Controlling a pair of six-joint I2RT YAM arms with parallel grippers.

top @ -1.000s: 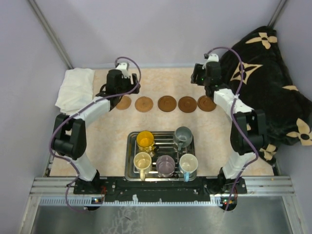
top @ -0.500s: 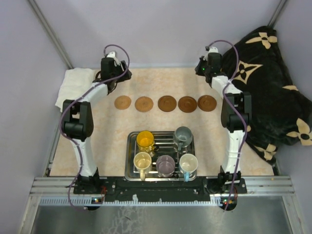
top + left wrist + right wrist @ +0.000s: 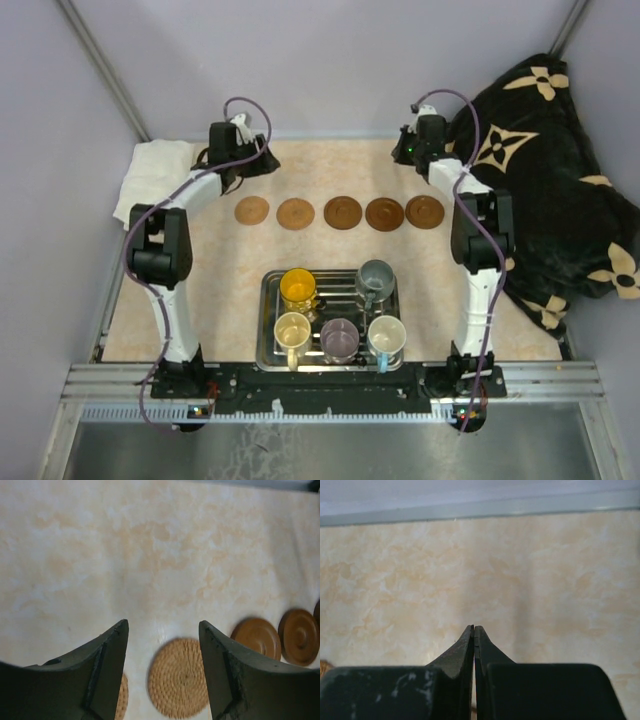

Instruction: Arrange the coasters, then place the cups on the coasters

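Observation:
Several round brown coasters lie in a row across the table, from the leftmost coaster (image 3: 252, 211) to the rightmost coaster (image 3: 425, 212). Several cups stand in the steel tray (image 3: 268, 300): yellow cup (image 3: 298, 287), grey-green cup (image 3: 376, 278), cream cup (image 3: 292, 330), purple cup (image 3: 339, 339) and white cup with a blue handle (image 3: 386, 336). My left gripper (image 3: 264, 163) (image 3: 162, 625) hovers open and empty behind the row, a woven coaster (image 3: 179, 677) below it. My right gripper (image 3: 402, 152) (image 3: 474, 628) is shut on nothing above bare table at the back right.
A folded white cloth (image 3: 155, 180) lies at the back left corner. A dark blanket with pale flower shapes (image 3: 550, 170) covers the right side. The table's far edge (image 3: 480, 510) runs close ahead of the right gripper.
Both arms have drawn back from the ends of the coaster row toward the far edge. The right gripper has shut. The left jaws have narrowed a little.

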